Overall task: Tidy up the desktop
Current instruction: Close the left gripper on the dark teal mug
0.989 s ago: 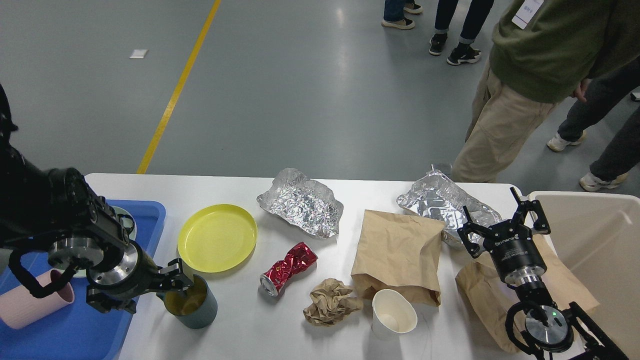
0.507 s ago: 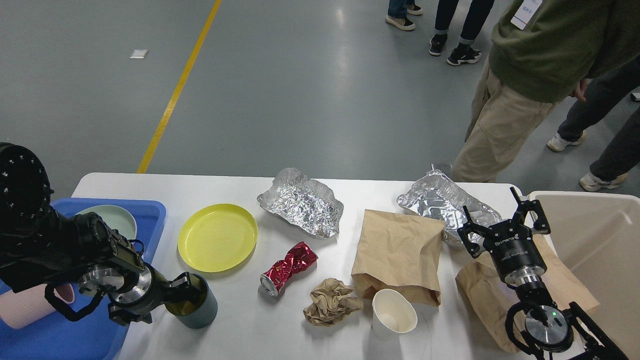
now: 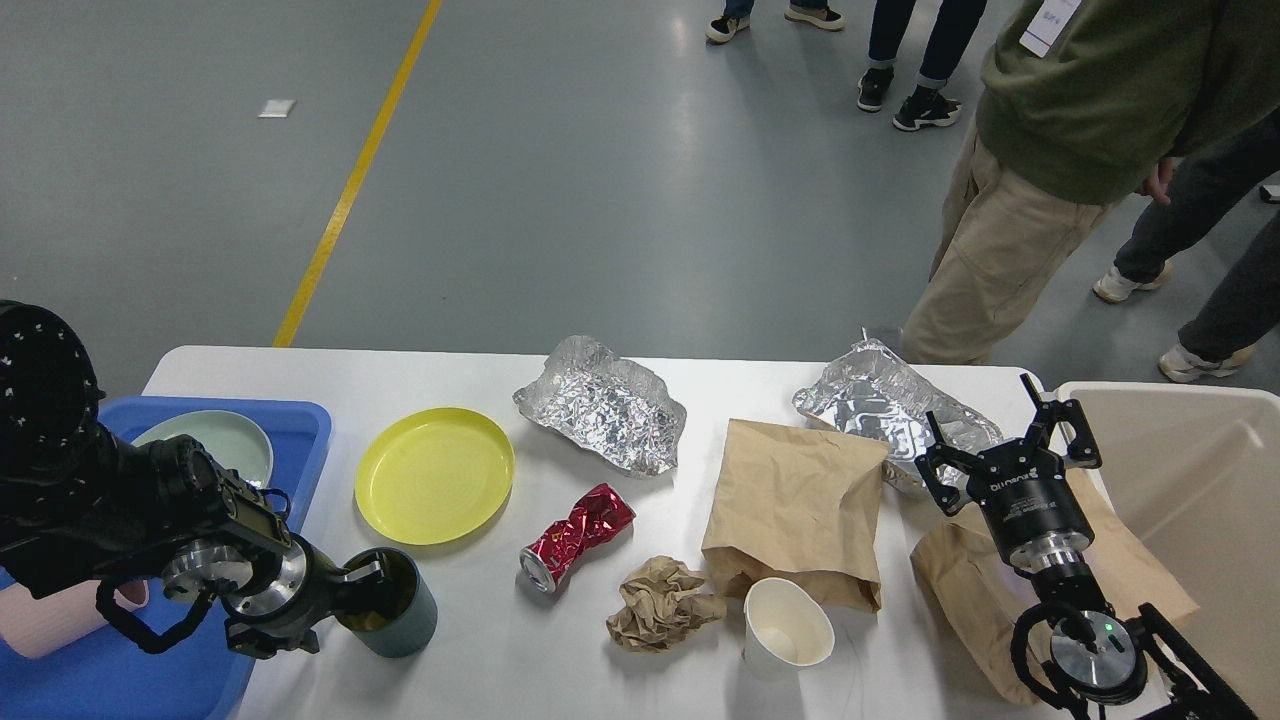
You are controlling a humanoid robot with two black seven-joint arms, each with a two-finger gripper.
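**A:** What am I working on at the moment?

**B:** I am working the left gripper (image 3: 372,590) at the dark green cup (image 3: 395,617), which is standing upright near the front-left of the tabletop (image 3: 480,640), just beside the blue tray (image 3: 300,430). The jaws are pinching the cup's near rim, 1 finger showing inside the mouth; the other is hidden by the wrist, so I am judging it to be outside the wall.

**A:** How am I doing this step well?

**B:** I am reckoning on lifting straight up before swinging left, clearing the tray's edge, and keeping the cup level, since a rim pinch is letting it pivot. Inside the tray, the pale green bowl (image 3: 225,445) and the pink cup (image 3: 45,615) are leaving much of the floor bare.

**A:** And the right gripper (image 3: 1005,440)?

**B:** It is hovering with jaws spread wide, holding nothing, above a brown paper bag (image 3: 960,580) beside the beige bin (image 3: 1200,470).

**A:** What else is lying on the surface?

**B:** A yellow plate (image 3: 435,475), 2 crumpled foil trays (image 3: 600,405), a crushed red can (image 3: 578,535), a crumpled paper ball (image 3: 660,605), a white paper cup (image 3: 788,622) and a second paper bag (image 3: 795,510) are spreading across the white tabletop.

**A:** And the room?

**B:** Grey floor with a yellow line (image 3: 350,185) is running beyond, and people (image 3: 1060,130) are standing near the far-right corner.
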